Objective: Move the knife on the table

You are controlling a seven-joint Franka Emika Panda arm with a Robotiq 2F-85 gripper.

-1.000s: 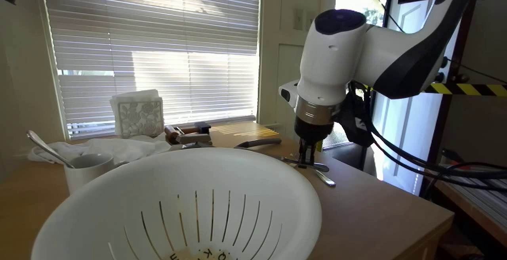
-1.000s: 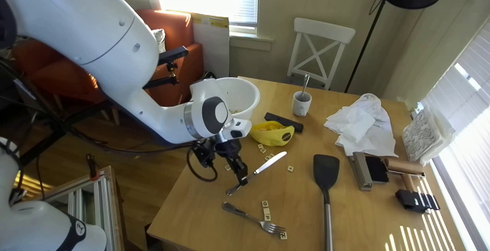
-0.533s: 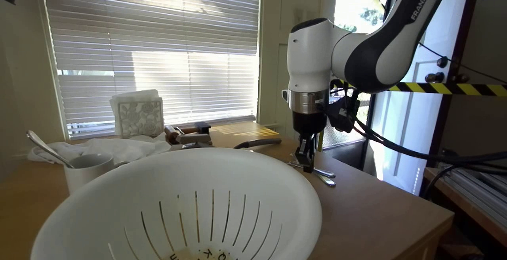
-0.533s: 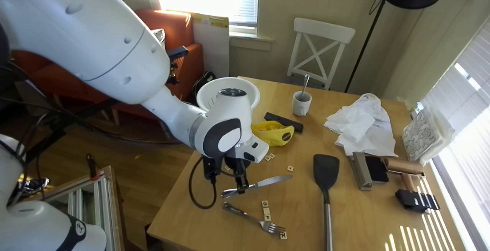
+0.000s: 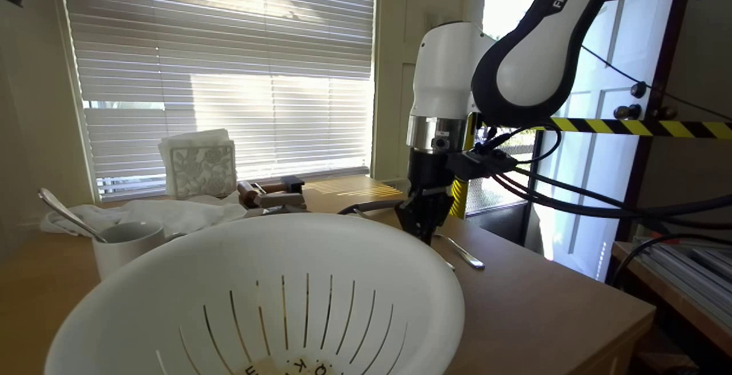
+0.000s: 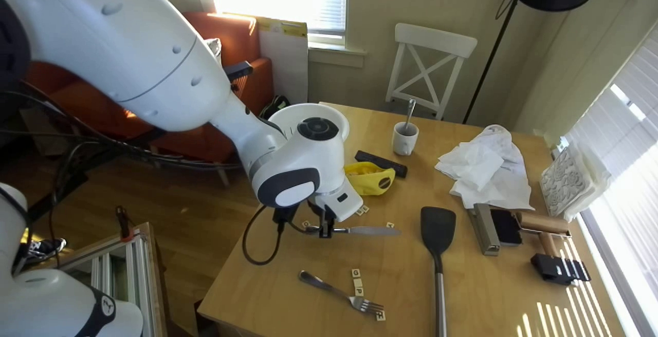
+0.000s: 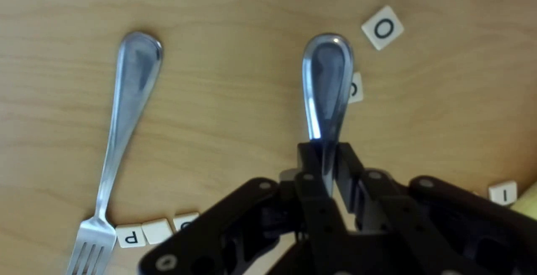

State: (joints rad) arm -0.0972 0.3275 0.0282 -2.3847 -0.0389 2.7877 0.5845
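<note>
Tan and faintly grained, the table [image 6: 493, 296] stretched beneath the gripper [image 7: 328, 157], whose jaws were clamped on the knife [image 7: 327, 73] by its handle, near the fork [image 7: 113, 141] but clear of it. A letter tile marked P [image 7: 131, 236] lay just beside the fork's head. In an exterior view, the black spatula [image 6: 437, 231] lay right of the fork, and the yellow pouch [image 6: 366, 184] and white colander [image 6: 308, 109] were beyond it.

Gripper [image 7: 329, 157] has the knife [image 7: 328, 82] pinched by the handle — rounded end sticking out, partly covering a letter tile [image 7: 356, 88]. Fork [image 7: 121, 132] is just lying on the table [image 7: 226, 111] off left.
</note>
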